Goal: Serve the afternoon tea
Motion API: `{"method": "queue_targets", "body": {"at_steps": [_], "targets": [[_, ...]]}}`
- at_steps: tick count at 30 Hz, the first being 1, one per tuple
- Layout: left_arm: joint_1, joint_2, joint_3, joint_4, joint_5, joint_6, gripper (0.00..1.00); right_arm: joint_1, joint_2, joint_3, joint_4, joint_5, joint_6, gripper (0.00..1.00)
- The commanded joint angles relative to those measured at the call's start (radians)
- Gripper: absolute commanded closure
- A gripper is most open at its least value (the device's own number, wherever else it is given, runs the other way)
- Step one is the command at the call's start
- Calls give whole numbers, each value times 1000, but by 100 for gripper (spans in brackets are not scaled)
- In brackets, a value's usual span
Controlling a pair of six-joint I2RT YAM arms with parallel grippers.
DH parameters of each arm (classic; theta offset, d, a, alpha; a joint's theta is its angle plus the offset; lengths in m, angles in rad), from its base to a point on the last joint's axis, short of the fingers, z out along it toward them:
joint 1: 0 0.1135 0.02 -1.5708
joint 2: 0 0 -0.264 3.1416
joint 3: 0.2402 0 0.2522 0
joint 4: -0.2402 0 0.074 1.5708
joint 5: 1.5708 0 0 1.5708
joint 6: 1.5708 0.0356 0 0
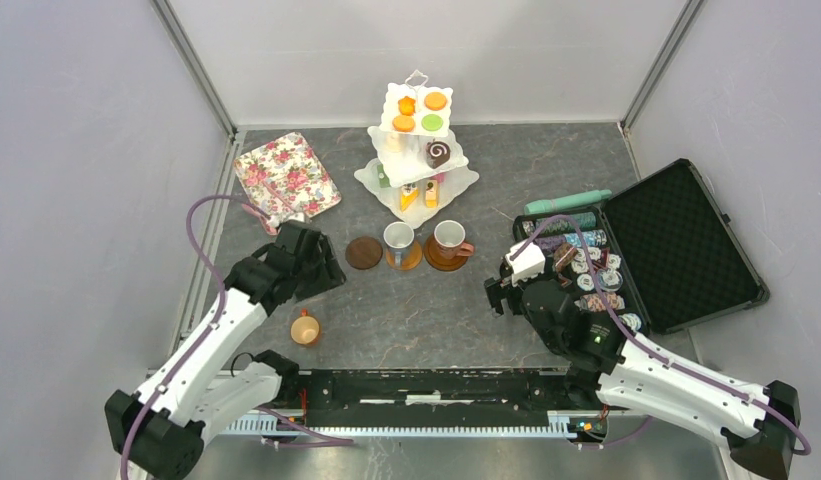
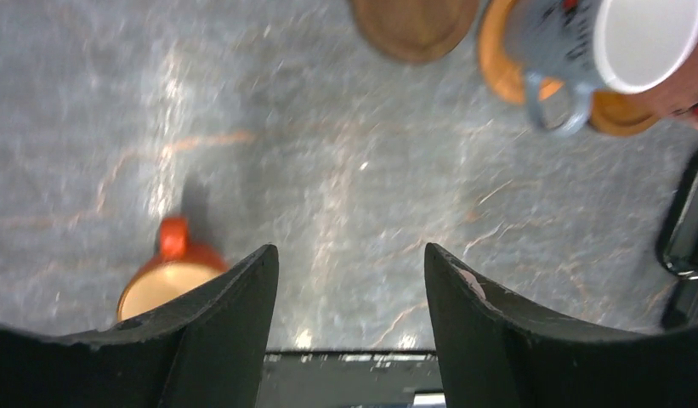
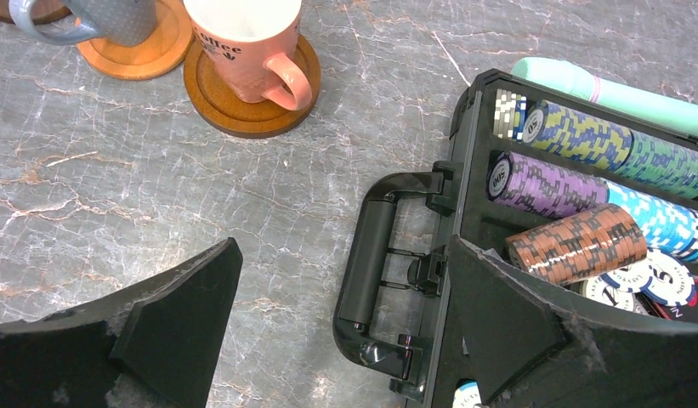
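Grey mug (image 1: 398, 238), pink mug (image 1: 449, 236) on saucers (image 3: 235, 106), orange mug (image 1: 305, 328) solo
Left gripper (image 2: 352, 255) parted, right gripper (image 3: 343, 246) spread wide by chip case (image 1: 686, 235), both empty

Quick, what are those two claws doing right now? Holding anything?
Left claw: open, holding nothing.
Right claw: open wide, holding nothing.

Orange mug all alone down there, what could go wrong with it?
The empty saucer sits close beside the grey mug, so setting the orange mug there could knock the grey one. The left claw is open but not lined up with the orange mug, so a grab might tip it. The right claw hangs over the case handle and could snag it.
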Motion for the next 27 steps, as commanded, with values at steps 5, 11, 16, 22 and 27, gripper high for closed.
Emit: {"method": "queue_targets", "body": {"at_steps": [5,11,16,22,27], "targets": [[-23,-56,-60,-221,-61,-174,37,-3,14,-4,61,-22,-20,2],[-24,-15,-92,-220,-116,-274,45,-3,0,-9,47,-11,-9,2],[-24,32,-142,-196,-116,-334,48,-3,-10,-13,41,-5,-2,2],[-24,94,-208,-102,-127,-361,51,-3,6,-11,44,-5,-6,2],[-27,143,-177,-75,-146,-330,84,-4,12,-2,31,3,-6,2]]}}
